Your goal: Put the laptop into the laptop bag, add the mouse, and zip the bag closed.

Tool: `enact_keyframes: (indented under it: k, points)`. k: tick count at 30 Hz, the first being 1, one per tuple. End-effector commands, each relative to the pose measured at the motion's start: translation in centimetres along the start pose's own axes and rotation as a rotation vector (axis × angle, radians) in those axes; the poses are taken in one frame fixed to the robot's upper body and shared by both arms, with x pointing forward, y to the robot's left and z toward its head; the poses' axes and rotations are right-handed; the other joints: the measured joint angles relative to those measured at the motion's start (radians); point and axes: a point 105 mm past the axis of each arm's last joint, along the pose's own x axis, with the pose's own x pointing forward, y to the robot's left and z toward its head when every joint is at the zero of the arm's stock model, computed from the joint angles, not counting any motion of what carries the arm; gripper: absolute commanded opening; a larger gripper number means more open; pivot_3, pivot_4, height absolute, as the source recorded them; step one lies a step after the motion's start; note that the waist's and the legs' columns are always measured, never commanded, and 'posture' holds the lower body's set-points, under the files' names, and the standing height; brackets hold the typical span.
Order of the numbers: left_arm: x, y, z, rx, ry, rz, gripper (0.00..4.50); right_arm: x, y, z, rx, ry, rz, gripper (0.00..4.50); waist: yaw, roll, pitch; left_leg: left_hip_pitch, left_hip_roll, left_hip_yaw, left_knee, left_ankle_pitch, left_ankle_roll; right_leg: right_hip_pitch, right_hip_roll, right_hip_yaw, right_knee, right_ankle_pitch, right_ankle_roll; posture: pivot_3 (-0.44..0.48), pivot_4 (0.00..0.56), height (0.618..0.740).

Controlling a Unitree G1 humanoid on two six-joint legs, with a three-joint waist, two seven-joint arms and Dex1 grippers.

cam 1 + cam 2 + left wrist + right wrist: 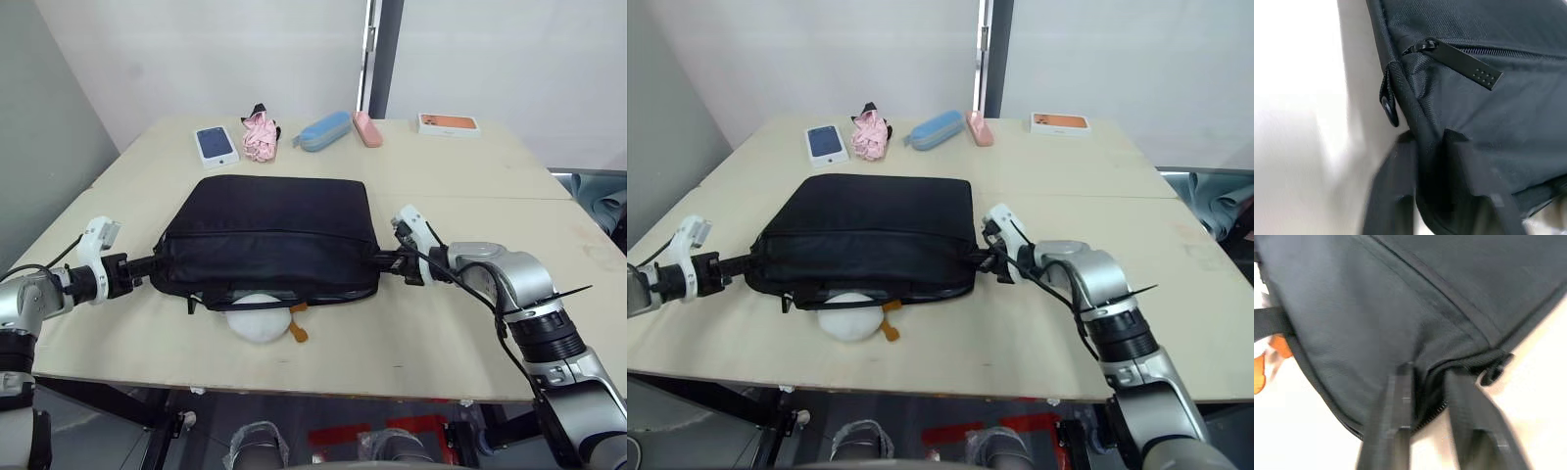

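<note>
The black laptop bag (pixel 269 220) lies flat in the middle of the table, with a strap handle hanging over its front edge. My left gripper (pixel 147 266) is shut on the bag's left end, its fingers (pixel 1400 196) pinching the fabric just below the zipper pull (pixel 1459 61). At the bag's right end, my right gripper (pixel 384 260) is shut on the corner seam, fingers (pixel 1396 421) either side of the edge. The laptop and the mouse are out of view. A puffy white rounded object (pixel 257 318) with a brown tab (pixel 298 331) pokes out from under the bag's front edge.
Along the back of the table lie a white box with a blue top (pixel 216 144), a pink cloth (pixel 260 135), a blue case (pixel 323 130), a pink item (pixel 367 128) and an orange-topped box (pixel 449 123). The table's front edge (pixel 392 394) is close in front of the bag.
</note>
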Motion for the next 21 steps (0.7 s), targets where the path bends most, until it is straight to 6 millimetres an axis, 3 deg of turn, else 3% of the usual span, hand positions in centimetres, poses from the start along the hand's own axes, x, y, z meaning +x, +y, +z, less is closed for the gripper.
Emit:
enact_keyframes:
  k: [1,4,7,10,15,21]
  points:
    - [-0.7,-0.4,1.7,0.092,-0.028,-0.004,2.44,-1.2,-0.1,1.0,-0.028,-0.027,0.009,2.29,0.004,0.000,0.000,0.000,0.000,0.000,0.000,0.000,0.000,0.000,0.000,0.000,0.000,0.000,0.000,0.000,0.150,0.740]
    - [-1.2,0.6,2.3,0.134,-0.031,0.058,3.50,-2.3,-0.6,1.5,-0.042,-0.029,-0.004,3.32,0.004,0.000,0.000,-0.001,-0.001,0.000,0.000,0.000,0.000,0.000,-0.001,0.000,0.000,0.000,0.000,0.000,0.150,0.740]
    - [-2.3,0.2,2.9,0.204,-0.019,0.045,3.57,-4.2,-1.1,2.0,-0.035,-0.029,-0.009,4.35,0.004,0.000,0.000,-0.001,-0.001,0.000,0.000,0.000,0.000,0.000,-0.001,0.000,0.000,0.000,0.000,0.000,0.150,0.740]
    - [-3.7,-1.0,2.9,0.318,0.040,-0.018,3.57,-6.3,0.0,1.9,-0.081,-0.009,0.054,4.44,0.002,0.000,0.000,-0.001,0.000,0.000,0.000,0.000,0.000,0.000,0.000,0.000,-0.001,0.000,0.000,0.000,0.150,0.740]
    - [-5.6,-7.2,1.9,0.547,0.133,-0.351,3.57,-9.0,4.6,0.6,-0.205,0.024,0.280,4.44,0.006,0.000,0.001,-0.001,0.000,0.001,-0.006,-0.003,0.005,0.000,0.000,0.000,-0.007,0.000,0.001,0.000,0.150,0.740]
    - [-3.2,-12.7,4.8,0.705,-0.048,-0.497,3.57,-9.2,8.5,1.2,-0.303,-0.074,0.422,4.44,0.014,0.000,0.001,0.001,0.000,0.001,0.000,-0.003,0.006,0.000,-0.001,0.000,0.000,0.000,0.000,0.000,0.150,0.740]
